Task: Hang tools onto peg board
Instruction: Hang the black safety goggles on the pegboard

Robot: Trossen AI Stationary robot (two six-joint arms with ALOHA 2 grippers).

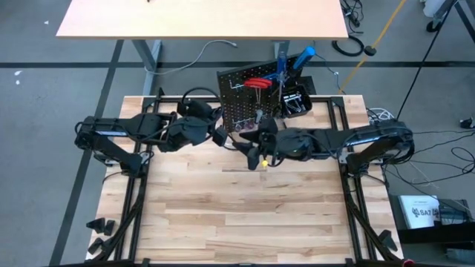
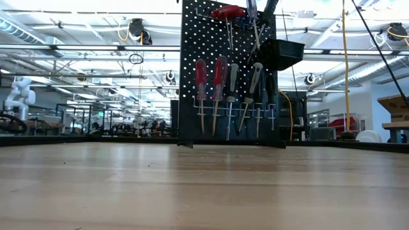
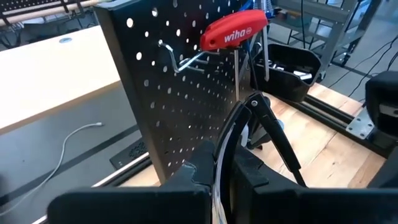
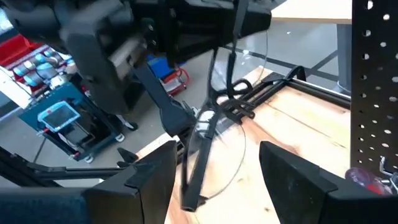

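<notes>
The black peg board (image 2: 230,70) stands upright at the table's far middle (image 1: 249,93). A red T-handle key (image 3: 233,31) hangs from a hook near its top. Red and grey screwdrivers (image 2: 220,89) hang on its rail beside a black bin (image 2: 281,54). My left gripper (image 3: 217,177) is in front of the board, shut on a pair of clear safety glasses (image 3: 239,121) with black arms. My right gripper (image 4: 214,186) faces it from the table's right, open. The glasses (image 4: 214,130) hang before and between its fingers; I cannot tell whether they touch. My left gripper pinches the glasses' dark curved frame edge (image 3: 219,158) between its two shut fingers, which slant slightly downward toward the peg board. The glasses are lifted clear of the table. One black temple arm (image 3: 277,140) sticks out sideways and another (image 4: 196,180) hangs down.
Both arms meet just in front of the peg board (image 1: 245,139). The near half of the wooden tabletop (image 1: 237,215) is bare. Black frame rails (image 3: 336,112) run along the table's edges. A tan table (image 1: 200,18) stands beyond, with cables on the floor.
</notes>
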